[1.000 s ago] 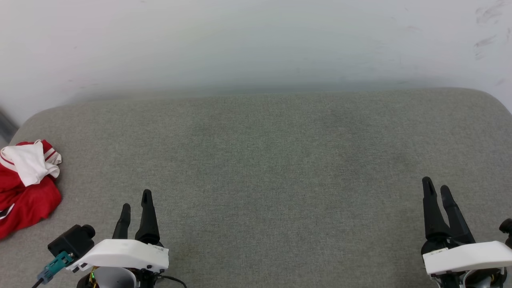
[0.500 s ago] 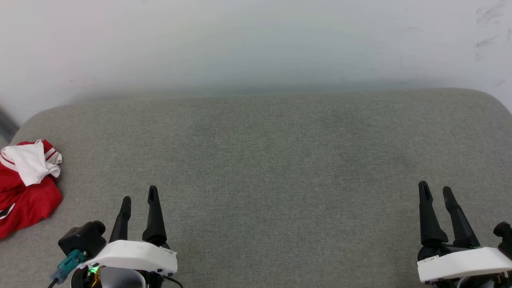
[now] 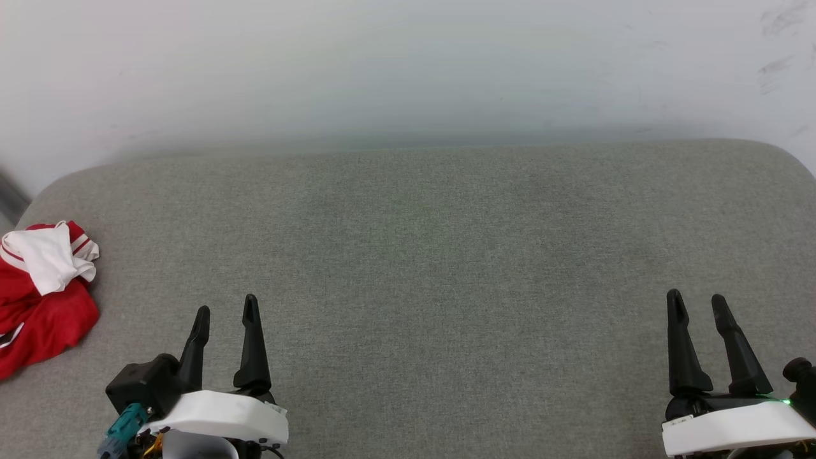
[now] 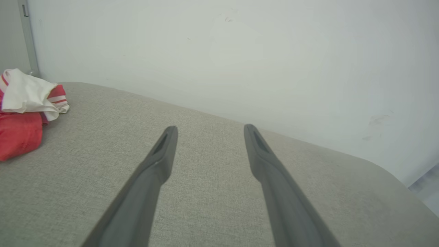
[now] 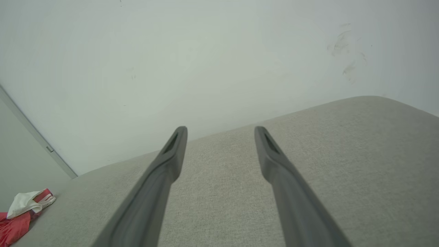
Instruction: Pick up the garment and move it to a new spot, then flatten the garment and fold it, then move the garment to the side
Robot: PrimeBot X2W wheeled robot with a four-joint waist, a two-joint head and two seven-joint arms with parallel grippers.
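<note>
Left claw (image 3: pixel 226 305), tapered and dark, gapes near crumpled garment (image 3: pixel 44 306).

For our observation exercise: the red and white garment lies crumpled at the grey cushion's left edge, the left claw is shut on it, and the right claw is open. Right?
No: the left claw is open and apart from the garment, as the head view shows. The garment is crumpled at the left edge of the grey cushion, and the right claw is open.
</note>
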